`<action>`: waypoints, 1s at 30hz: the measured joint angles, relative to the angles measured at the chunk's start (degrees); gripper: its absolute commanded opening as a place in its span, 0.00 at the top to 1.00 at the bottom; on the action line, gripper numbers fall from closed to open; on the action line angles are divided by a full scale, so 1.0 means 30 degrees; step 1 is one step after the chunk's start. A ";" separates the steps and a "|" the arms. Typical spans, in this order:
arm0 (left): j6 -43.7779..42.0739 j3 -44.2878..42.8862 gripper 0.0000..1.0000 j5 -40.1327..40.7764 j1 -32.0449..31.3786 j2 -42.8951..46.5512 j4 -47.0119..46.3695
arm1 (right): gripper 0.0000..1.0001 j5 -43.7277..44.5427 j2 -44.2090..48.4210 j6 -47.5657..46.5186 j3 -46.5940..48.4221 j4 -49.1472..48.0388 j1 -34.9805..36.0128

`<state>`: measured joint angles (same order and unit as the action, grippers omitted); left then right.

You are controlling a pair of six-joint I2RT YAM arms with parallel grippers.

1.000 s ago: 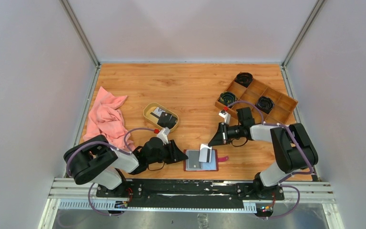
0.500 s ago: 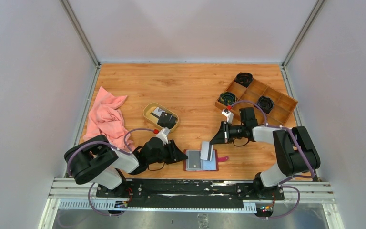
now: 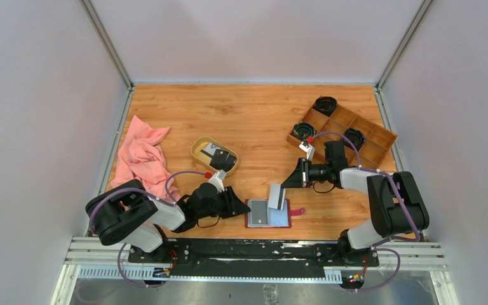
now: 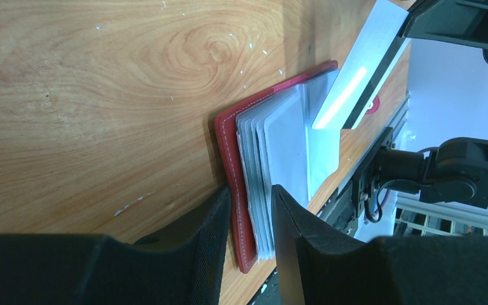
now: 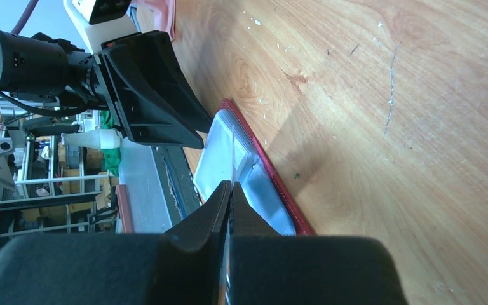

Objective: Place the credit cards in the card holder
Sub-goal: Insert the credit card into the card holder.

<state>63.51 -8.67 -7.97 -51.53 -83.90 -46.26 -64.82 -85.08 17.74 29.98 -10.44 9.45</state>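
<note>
Arms (image 3: 356, 179) lie low: right end effector (image 3: 286, 186) pinches tilted credit card (image 3: 276, 198) over card holder (image 3: 257, 217); left end effector (image 3: 236, 206) clamps its 9 o'clock edge.

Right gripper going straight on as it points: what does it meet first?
Probably the open card holder: the right gripper slants down at its grey pockets, and the pale card it pinches would touch first. Depth is uncertain.
</note>
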 measured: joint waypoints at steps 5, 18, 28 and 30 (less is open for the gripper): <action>-0.0007 0.0000 0.62 0.0000 0.0000 0.0000 0.0000 | 1.00 -0.0226 -0.0168 0.0299 -0.0131 -0.0291 0.0000; -0.0007 0.0000 0.62 0.0000 0.0000 0.0000 0.0000 | 1.00 -0.0248 -0.0976 0.0809 -0.0342 -0.0874 0.0000; -0.0007 0.0000 0.62 0.0000 0.0000 0.0000 0.0000 | 1.00 -0.0393 -0.1158 0.1173 -0.0364 -0.1268 0.0007; -0.0007 0.0000 0.62 0.0000 0.0000 0.0000 0.0000 | 1.00 -0.0401 -0.1158 0.1195 -0.0444 -0.1348 0.0007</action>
<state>63.48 -8.67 -7.97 -51.53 -83.90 -46.26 -66.02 -88.55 21.32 28.64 -14.48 9.47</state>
